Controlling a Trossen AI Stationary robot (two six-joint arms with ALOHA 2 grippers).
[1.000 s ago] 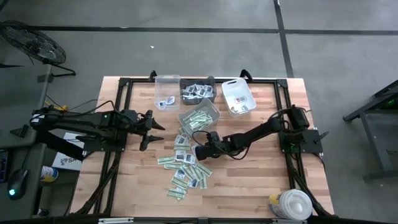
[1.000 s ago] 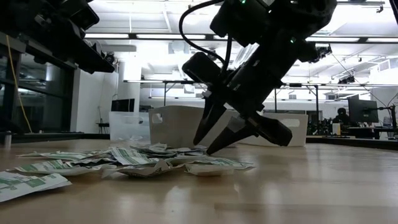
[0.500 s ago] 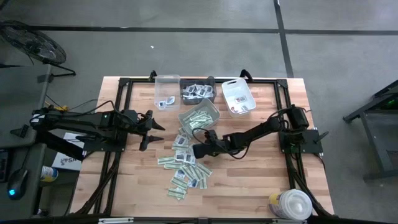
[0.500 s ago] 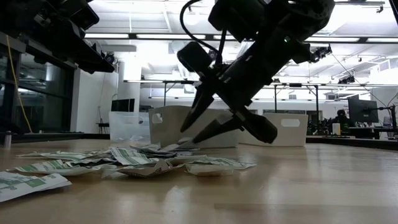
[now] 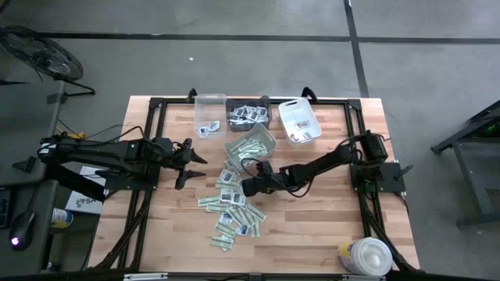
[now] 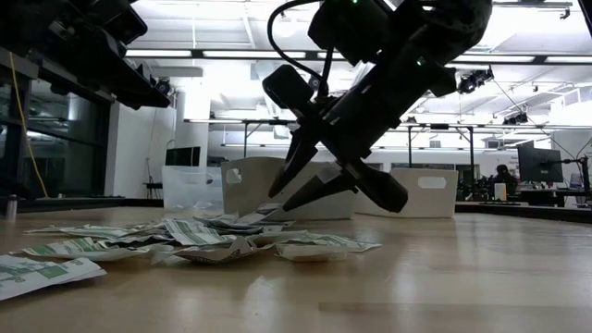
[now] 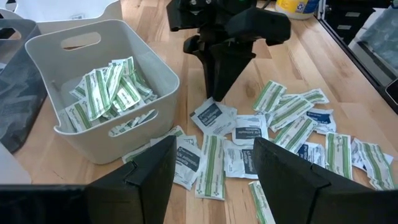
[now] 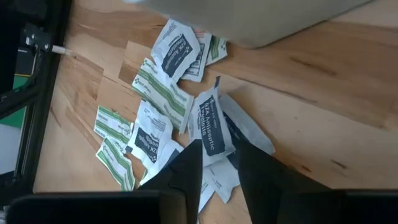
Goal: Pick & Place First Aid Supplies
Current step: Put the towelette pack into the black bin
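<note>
The first aid supplies (image 5: 234,204) lie loose on the wood in the middle of the table: narrow green-and-white strips and squarish white packets with dark print. My right gripper (image 5: 244,187) reaches in from the table's right and hangs just above the pile's far part (image 6: 285,199), pointing slantwise down, fingers partly open. In the right wrist view, one white dark-printed packet (image 8: 208,127) lies between the fingers (image 8: 219,149). My left gripper (image 5: 195,162) waits open, left of the pile (image 7: 214,143). My right gripper has its fingers (image 8: 189,162) on either side of the near end of the white dark-printed packet (image 8: 209,144), coming from above and the table's right. I cannot tell whether they touch it. The packet rests on other packets.
Along the far edge stand a clear bin (image 5: 209,115) holding two packets, a dark bin (image 5: 248,115) with white packets and a white bin (image 5: 299,121). A pale bin (image 5: 250,146) of green strips sits just beyond the pile. A round white tub (image 5: 366,256) stands at the near right corner.
My right gripper has moved a little toward the table's left, from the pile's right edge to over its packets, and has risen slightly off the wood. The pile and my left arm have stayed still.
</note>
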